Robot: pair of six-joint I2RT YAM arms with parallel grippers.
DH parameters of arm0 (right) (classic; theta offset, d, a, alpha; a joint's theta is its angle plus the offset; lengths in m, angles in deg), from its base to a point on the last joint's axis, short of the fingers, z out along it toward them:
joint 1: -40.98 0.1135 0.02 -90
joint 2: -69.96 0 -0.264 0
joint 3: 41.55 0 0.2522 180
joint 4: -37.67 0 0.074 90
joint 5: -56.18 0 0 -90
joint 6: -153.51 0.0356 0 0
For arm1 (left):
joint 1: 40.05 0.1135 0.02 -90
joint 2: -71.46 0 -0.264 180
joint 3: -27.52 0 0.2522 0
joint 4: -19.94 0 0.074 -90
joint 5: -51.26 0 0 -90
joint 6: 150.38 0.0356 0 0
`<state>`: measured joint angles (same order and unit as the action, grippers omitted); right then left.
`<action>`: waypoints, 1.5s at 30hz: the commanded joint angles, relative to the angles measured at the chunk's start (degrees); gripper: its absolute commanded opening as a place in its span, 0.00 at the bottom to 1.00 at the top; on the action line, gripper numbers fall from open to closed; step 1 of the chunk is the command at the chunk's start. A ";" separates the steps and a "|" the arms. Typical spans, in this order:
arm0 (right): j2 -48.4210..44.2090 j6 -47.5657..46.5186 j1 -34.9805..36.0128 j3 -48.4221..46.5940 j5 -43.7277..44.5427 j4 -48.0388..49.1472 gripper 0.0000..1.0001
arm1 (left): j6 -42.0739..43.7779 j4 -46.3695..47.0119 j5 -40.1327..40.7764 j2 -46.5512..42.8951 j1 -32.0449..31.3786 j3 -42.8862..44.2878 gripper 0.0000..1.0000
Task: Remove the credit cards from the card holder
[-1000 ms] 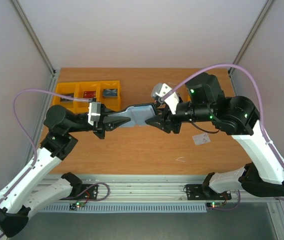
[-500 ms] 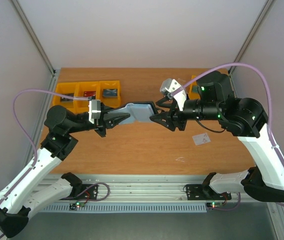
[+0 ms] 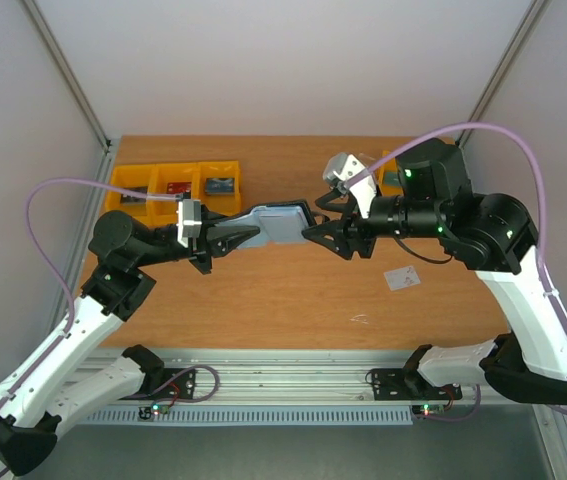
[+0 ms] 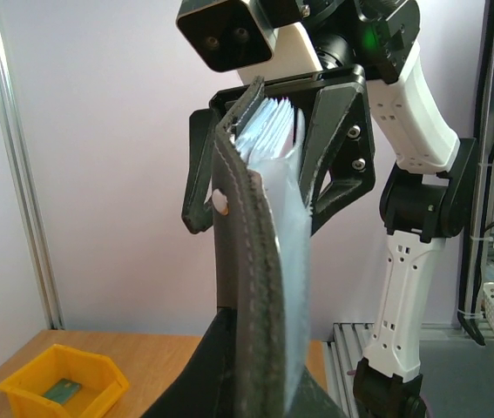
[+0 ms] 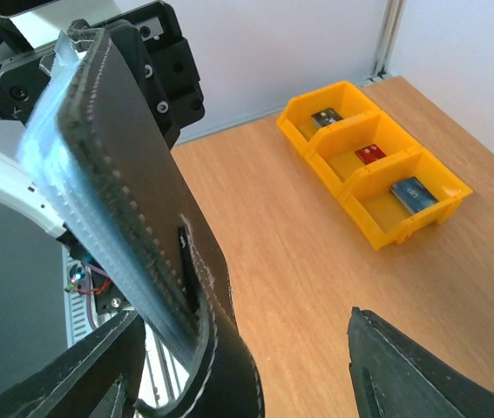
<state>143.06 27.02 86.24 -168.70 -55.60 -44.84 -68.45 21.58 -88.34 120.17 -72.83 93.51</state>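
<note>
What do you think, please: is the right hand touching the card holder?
Cannot tell. The right wrist view shows the card holder between the open right hand's fingers, but its end leaves the frame toward the palm; other views only overlap them.

2 white-shelled arms (image 3: 533,300), black joints (image 3: 488,232), lilac cables (image 3: 468,127), green lights (image 4: 371,39), black right pincer (image 3: 315,218) with screws

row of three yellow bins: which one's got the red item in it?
The middle bin, with the red item lying inside it. Its two neighbours in the row hold a dark item and a blue item instead.
</note>
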 commanded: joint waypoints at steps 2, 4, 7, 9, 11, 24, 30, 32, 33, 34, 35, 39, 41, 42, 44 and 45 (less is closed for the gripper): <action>2.18 0.83 -0.31 -1.13 -2.25 -0.72 0.65 | 1.03 2.66 0.33 -0.88 -0.14 -0.54 0.00; 2.30 0.82 -0.32 -1.01 -1.93 -0.57 0.65 | 1.21 2.53 0.40 -1.09 -0.18 -0.78 0.00; 2.52 1.65 -0.28 -0.81 -0.73 0.80 0.62 | 1.29 2.68 0.20 -1.08 -0.18 -0.81 0.00; 3.24 2.96 -0.32 -0.17 -0.76 2.17 0.60 | 1.19 2.99 0.08 -1.03 -0.14 -0.81 0.00; 4.16 3.46 -0.30 0.47 -1.69 2.93 0.59 | 0.92 3.07 0.01 -0.90 -0.18 -0.81 0.00; 5.37 9.15 -0.08 6.91 -13.95 13.62 0.35 | 0.36 2.00 1.47 -1.24 -0.23 -1.60 0.00; 4.98 10.29 -0.10 7.72 -12.22 14.29 0.01 | 1.10 -0.27 5.15 -1.24 -0.18 -1.84 0.06; 5.04 10.75 -0.17 7.71 -10.64 13.86 0.01 | 1.58 -1.19 5.32 -1.25 -0.20 -1.93 0.30; 5.03 11.05 -0.14 7.66 -9.90 13.82 0.01 | 2.30 -1.43 4.93 -1.25 -0.26 -1.99 0.41; 5.10 11.43 -0.10 7.53 -9.40 13.80 0.01 | 2.85 -1.53 4.36 -1.34 -0.27 -2.08 0.49; 5.26 11.89 -0.09 7.29 -8.98 13.77 0.01 | 3.52 -1.65 3.83 -1.35 -0.32 -2.12 0.56; 6.42 13.26 0.06 6.96 -8.74 13.79 0.01 | 2.62 -0.72 4.74 -0.92 -0.60 -2.01 0.74; 6.81 13.33 0.54 6.97 -8.08 13.73 0.01 | 0.79 0.15 6.41 -0.44 -0.83 -1.81 0.75; 6.92 13.18 0.87 6.95 -8.08 13.78 0.01 | 0.72 0.28 7.28 -0.22 -0.95 -1.72 0.73; 7.01 12.73 1.41 6.83 -8.80 14.01 0.01 | 1.15 -0.18 9.23 0.17 -1.27 -1.54 0.70; 6.97 12.58 1.49 6.80 -9.81 14.21 0.01 | 1.42 -0.59 10.31 0.30 -1.39 -1.51 0.68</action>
<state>149.79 39.13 86.70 -160.98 -64.25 -33.34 -66.88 18.92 -82.14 119.93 -73.57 91.63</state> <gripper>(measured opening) 0.106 0.712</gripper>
